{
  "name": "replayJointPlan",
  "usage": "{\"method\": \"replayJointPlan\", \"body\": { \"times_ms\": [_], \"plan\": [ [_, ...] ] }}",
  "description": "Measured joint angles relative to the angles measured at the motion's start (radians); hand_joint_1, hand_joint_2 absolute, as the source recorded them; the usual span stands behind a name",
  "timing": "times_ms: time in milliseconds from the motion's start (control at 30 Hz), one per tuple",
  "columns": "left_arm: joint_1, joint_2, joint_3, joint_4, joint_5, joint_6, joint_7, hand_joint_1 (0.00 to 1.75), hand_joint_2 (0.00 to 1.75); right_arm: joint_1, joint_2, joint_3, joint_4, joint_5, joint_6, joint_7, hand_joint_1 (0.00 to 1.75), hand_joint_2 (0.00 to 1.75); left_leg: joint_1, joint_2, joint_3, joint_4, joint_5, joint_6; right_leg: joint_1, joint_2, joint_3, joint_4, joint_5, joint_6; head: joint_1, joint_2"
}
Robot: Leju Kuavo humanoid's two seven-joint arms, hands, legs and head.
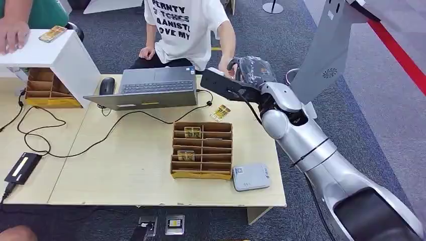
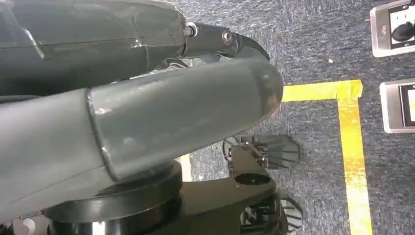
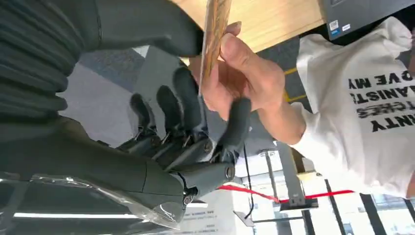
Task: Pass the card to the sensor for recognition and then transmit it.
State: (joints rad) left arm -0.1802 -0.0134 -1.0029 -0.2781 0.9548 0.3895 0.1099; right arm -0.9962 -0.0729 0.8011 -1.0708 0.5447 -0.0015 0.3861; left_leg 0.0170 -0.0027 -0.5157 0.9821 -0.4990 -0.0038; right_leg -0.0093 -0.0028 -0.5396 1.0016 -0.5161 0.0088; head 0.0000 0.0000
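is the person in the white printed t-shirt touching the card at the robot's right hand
Yes: in the right wrist view the person's hand pinches the thin brown card beside the right hand.

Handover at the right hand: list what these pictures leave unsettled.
- Head view: the right hand hides the card and the person's hand behind it.
- Right wrist view: the card is cut off by the edge; whether the right hand's fingers touch it is unclear.
- Left wrist view: the thumb hides the left hand's fingers.
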Motion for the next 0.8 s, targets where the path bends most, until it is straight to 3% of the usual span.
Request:
{"method": "replayJointPlan", "body": {
  "times_ms": [500, 800],
  "plan": [
    [0.009, 0.002, 0.007, 0.000, 0.009, 0.007, -0.007, 0.00, 0.00, 0.000, 0.023, 0.000, 0.022, -0.009, -0.028, -0.017, 0.00, 1.75, 0.000, 0.000, 0.000, 0.000, 0.000, 0.000, 0.000, 0.000, 0.000, 0.000, 0.000, 0.000, 0.000, 0.000],
    [0.015, 0.006, 0.008, 0.000, 0.005, -0.001, -0.016, 0.00, 0.00, 0.030, 0.023, -0.003, 0.021, -0.029, -0.106, -0.074, 0.00, 1.75, 0.000, 0.000, 0.000, 0.000, 0.000, 0.000, 0.000, 0.000, 0.000, 0.000, 0.000, 0.000, 0.000, 0.000]
  ]
}}
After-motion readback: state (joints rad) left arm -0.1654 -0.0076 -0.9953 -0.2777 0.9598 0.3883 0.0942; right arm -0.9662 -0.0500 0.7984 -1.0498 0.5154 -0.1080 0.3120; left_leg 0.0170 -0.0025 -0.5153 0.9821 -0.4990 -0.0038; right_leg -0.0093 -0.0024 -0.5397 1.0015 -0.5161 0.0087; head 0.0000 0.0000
